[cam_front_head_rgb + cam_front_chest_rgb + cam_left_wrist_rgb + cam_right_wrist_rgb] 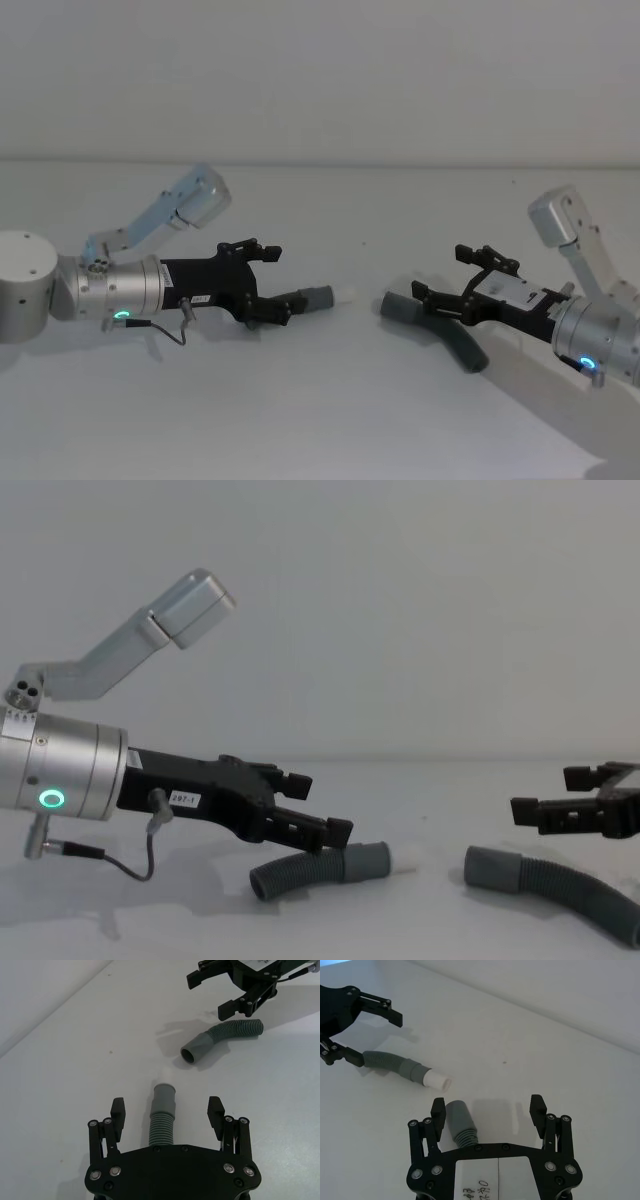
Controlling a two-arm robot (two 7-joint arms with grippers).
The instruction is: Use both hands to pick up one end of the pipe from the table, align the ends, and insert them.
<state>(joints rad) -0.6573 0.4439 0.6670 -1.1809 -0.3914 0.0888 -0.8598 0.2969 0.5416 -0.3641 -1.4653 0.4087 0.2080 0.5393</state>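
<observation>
Head view: two hoses [314, 297] [458, 343], two pincers [280, 282] [440, 272]

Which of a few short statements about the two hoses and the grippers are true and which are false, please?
1. The left gripper is open, with the short hose below its fingers. True.
2. The right gripper is shut on the longer hose. False: it is open, and the hose lies on the table.
3. The two hoses are already joined. False: they lie apart, with bare table between them.
4. The short hose's white tip points toward the longer hose. True.
</observation>
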